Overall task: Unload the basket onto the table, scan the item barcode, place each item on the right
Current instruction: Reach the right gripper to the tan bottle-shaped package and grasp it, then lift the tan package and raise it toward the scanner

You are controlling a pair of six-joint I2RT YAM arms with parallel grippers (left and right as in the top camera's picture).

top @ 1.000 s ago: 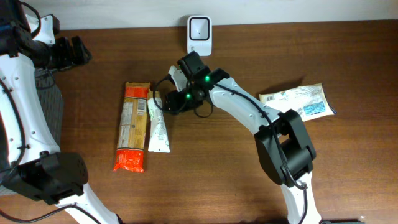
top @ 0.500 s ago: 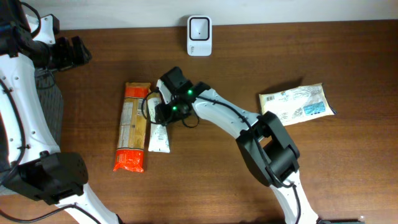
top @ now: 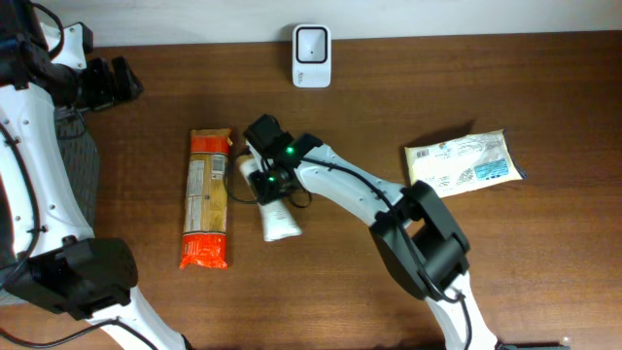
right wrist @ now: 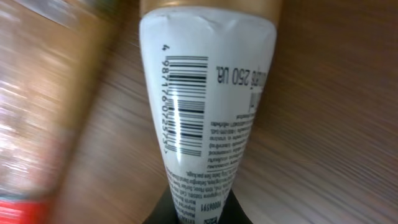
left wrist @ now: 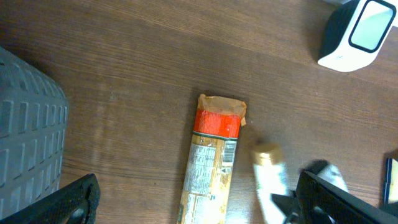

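Mid-frame, the right gripper (top: pixel 264 182) has its jaws pinching the white plastic tube with a gold cap (top: pixel 280 222). Upper left, the left gripper (top: pixel 120 82) has its jaws spread wide, holding nothing.

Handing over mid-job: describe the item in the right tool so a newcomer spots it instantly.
From the white scanner at the table's far edge, come toward the middle to the long orange packet. Beside it lies the white tube, the right tool shut on it. Unlike the flat packet, it tapers and has a gold cap.
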